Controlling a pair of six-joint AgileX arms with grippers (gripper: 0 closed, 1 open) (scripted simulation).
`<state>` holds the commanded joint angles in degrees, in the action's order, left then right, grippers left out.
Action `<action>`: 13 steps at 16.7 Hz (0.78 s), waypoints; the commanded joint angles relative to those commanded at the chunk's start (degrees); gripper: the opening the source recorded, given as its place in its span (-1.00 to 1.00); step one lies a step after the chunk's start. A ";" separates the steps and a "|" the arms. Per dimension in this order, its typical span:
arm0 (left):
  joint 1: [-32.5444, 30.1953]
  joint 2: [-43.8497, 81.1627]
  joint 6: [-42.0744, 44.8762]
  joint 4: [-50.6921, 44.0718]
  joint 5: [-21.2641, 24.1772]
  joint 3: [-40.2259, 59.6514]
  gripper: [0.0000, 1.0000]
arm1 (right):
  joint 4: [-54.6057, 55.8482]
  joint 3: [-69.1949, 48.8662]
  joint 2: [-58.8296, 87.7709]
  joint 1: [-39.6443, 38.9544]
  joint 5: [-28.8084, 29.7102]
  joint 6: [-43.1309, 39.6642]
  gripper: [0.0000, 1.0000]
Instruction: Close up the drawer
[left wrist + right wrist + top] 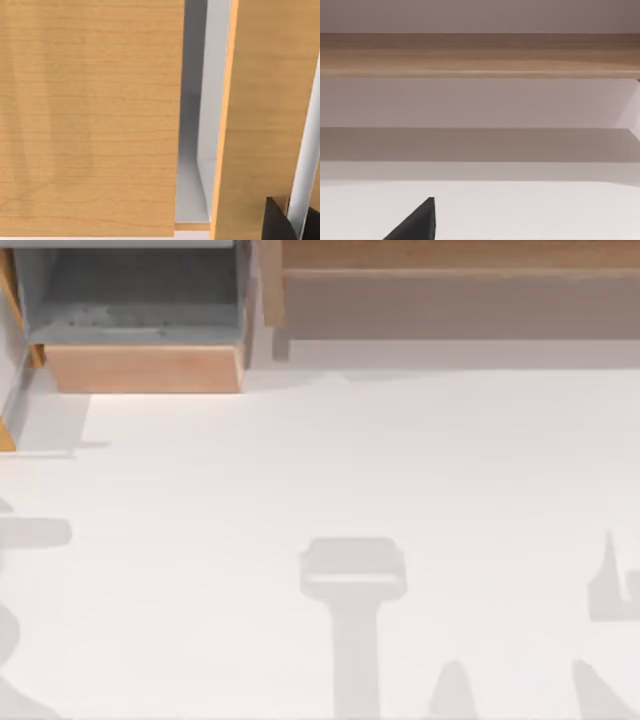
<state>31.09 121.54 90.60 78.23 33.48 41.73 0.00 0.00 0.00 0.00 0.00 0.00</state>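
Closest to the left wrist camera: a dark part of the left gripper [278, 224], next to the long silver bar handle of an orange-edged wooden slab [260, 115], the drawer's front; grip state cannot be told. Closest to the right wrist camera: one dark tip of the right gripper [417, 224], above the white table [320, 470]; grip state cannot be told here either. Across the near half of the table in the top view: grey arm shadows [353, 620], at the left edge, the middle and the right edge. Farther back, at the far left of the table: a grey open compartment of the cabinet. Presents a plain light-wood panel, thin wood sides and a grey inside [140, 300] open to the camera above. Just left of it, at the table's left edge: the narrow orange-brown slab again. At the far right, just beside the compartment: a much wider wooden unit [460, 255] with a taupe panel [460, 305], also seen straight ahead in the right wrist view.
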 joint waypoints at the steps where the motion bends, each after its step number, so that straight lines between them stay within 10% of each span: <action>1: -0.17 0.12 -0.02 -0.18 -0.17 0.31 -1.00 | 0.00 0.00 0.00 0.00 0.00 0.00 1.00; 13: -4.33 5.51 -0.25 -6.92 -4.39 12.16 -1.00 | 0.00 0.00 0.00 0.00 0.00 0.00 1.00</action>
<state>26.76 127.05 90.35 71.31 29.09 53.89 0.00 0.00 0.00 0.00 0.00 0.00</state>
